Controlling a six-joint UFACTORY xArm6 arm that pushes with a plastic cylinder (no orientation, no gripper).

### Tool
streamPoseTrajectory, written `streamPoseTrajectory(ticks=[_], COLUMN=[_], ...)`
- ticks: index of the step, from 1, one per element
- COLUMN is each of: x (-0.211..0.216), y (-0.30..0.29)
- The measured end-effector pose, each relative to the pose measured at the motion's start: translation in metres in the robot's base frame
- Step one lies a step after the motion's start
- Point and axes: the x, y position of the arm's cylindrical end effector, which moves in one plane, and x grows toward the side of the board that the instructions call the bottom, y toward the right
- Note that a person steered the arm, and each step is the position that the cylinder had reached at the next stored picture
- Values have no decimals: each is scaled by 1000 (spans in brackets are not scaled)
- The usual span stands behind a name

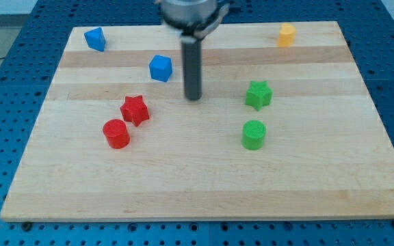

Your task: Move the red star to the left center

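Note:
The red star [135, 109] lies on the wooden board [197, 184], left of the middle. A red cylinder [115, 133] stands just below and left of it, almost touching. My tip [193, 98] is on the board to the right of the red star, about a block's width and a half away from it, and right of a blue block [161, 68]. The rod rises straight up to the arm at the view's top.
A second blue block [95, 39] sits near the top left corner. A green star [258, 94] and a green cylinder [254, 134] are right of centre. A yellow block [286, 35] is at the top right.

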Motion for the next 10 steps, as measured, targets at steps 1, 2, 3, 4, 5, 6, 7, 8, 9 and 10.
streamPoseTrajectory(ticks=[1,2,3,4,5,6,7,8,9,10], x=[19,31,26,11,11,3,1,3,2,1], y=[-55,-76,-134,-166,-166,-157,-158,-155,-143,-103])
